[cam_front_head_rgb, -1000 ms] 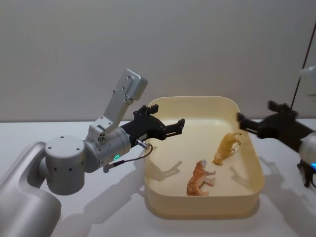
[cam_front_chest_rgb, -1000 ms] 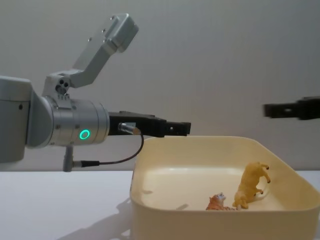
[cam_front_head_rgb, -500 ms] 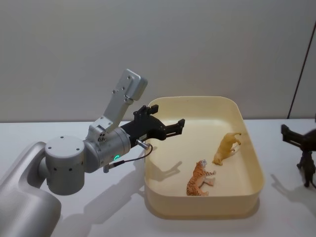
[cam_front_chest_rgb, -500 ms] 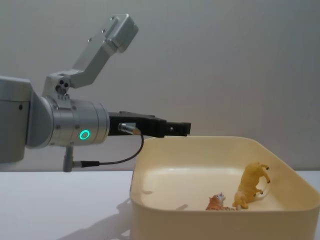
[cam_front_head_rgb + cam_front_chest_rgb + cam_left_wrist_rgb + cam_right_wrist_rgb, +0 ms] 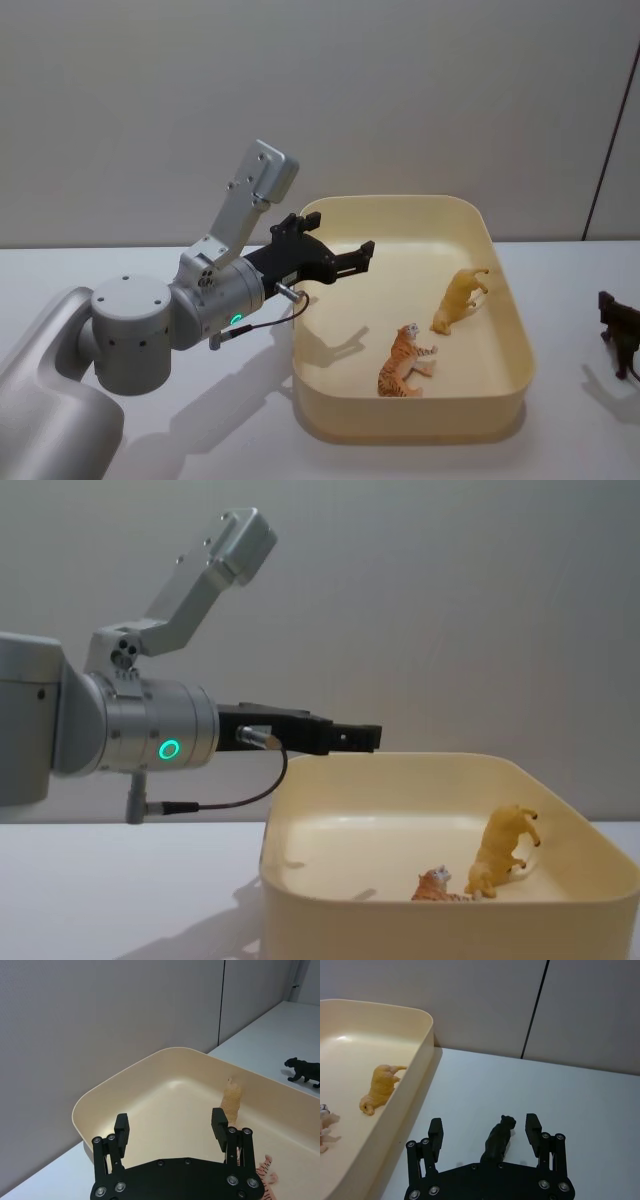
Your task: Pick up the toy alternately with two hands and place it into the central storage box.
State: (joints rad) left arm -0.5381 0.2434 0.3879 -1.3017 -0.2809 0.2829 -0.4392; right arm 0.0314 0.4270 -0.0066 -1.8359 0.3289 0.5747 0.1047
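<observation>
The central storage box (image 5: 405,425) is a cream-yellow tub in the middle of the table. A striped tiger toy (image 5: 402,362) lies on its floor, and a yellow lion toy (image 5: 458,298) leans against its right wall. My left gripper (image 5: 350,258) hovers open and empty over the box's left rim (image 5: 125,1075). A black panther toy (image 5: 496,1144) stands on the table right of the box, also at the head view's right edge (image 5: 618,330). In the right wrist view my right gripper (image 5: 485,1127) is open, its fingers on either side of the panther and not touching it.
The white tabletop (image 5: 200,420) stretches to both sides of the box, with a plain grey wall (image 5: 400,100) behind. The left arm's silver wrist camera mount rises high above the table's left part.
My right gripper has drawn back to the right, from the box's right rim out of the chest view and to the head view's right edge. The left arm and the toys in the box have not moved.
</observation>
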